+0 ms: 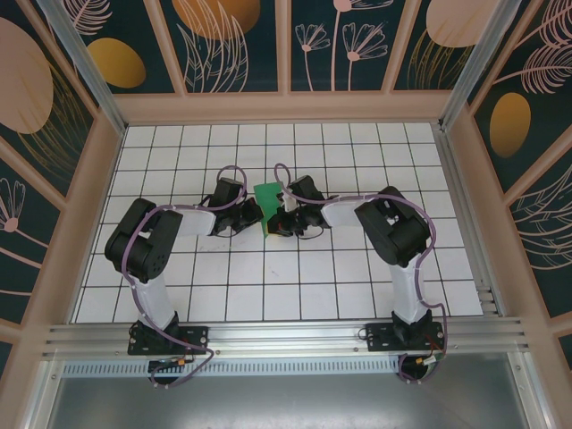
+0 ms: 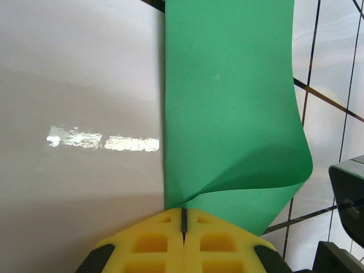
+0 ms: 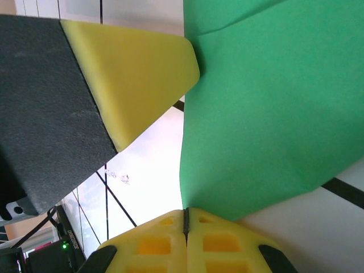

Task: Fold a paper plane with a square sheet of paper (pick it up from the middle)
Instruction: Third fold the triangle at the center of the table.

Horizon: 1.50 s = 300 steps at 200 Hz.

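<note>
1. The left gripper (image 2: 183,224) has its yellow fingertips pressed together on the near edge of the paper (image 2: 227,102). Only a thin dark seam shows between them.
2. The right gripper (image 3: 186,219) is likewise clamped on the paper (image 3: 267,114), with its pads meeting at a corner of the sheet.
3. From above, both grippers meet at the paper (image 1: 266,197). The left gripper (image 1: 251,217) is just left of it and the right gripper (image 1: 281,219) just right. The pinch points are hidden under the wrists.
4. In the left wrist view the paper runs away from the fingers as a tall green strip. Its lower right part curls over itself, hiding what lies beneath.
5. In the right wrist view a faint crease crosses the paper's top, and the frame cuts the sheet off above and at the right.
6. A yellow-padded finger (image 3: 131,74) with a black back, cut off at the left, reaches the paper's left edge.
7. Dark parts (image 2: 348,193) left of the paper are cropped and hard to identify.
8. The gridded table (image 1: 357,268) lies below the paper. Whether the paper's far edge touches it cannot be told.
</note>
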### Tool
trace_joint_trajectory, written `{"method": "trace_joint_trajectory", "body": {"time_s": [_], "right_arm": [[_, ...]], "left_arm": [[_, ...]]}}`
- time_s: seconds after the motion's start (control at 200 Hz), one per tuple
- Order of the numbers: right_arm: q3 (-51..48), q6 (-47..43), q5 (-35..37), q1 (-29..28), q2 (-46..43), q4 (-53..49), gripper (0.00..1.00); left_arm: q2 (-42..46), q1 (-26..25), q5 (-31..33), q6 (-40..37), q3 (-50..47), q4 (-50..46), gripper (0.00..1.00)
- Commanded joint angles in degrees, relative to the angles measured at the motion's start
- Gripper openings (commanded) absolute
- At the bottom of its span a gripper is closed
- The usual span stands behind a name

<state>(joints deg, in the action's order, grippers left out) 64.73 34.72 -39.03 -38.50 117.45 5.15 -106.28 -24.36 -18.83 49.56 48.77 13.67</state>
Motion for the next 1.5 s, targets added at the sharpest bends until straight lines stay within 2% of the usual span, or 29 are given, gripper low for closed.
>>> {"method": "trace_joint_trajectory", "body": {"time_s": [0.0, 0.37, 0.615, 0.871, 1.496], "right_arm": [[0.1, -1.5, 0.4, -0.7, 1.6, -0.5, 0.05], [-0.5, -0.5, 1.1, -0.8, -1.4, 1.3, 0.08], [-2.0, -2.0, 10.8, 0.1, -7.2, -0.4, 0.17], [2.8, -3.6, 17.1, 1.8, -5.3, -3.7, 0.21], [5.8, -4.1, 14.0, 1.7, -2.3, -4.1, 0.2]], "left_arm": [[-0.8, 0.4, 5.7, -1.7, 0.2, -5.0, 0.03], [-0.9, 0.4, 5.9, -1.9, 0.0, -5.1, 0.04], [-0.1, 0.4, 3.2, -2.3, 0.5, -3.4, 0.07], [0.6, 0.3, 0.3, -4.0, 2.5, -2.3, 0.11], [-1.2, 0.4, 0.4, -7.1, 5.9, -3.7, 0.14]]}}
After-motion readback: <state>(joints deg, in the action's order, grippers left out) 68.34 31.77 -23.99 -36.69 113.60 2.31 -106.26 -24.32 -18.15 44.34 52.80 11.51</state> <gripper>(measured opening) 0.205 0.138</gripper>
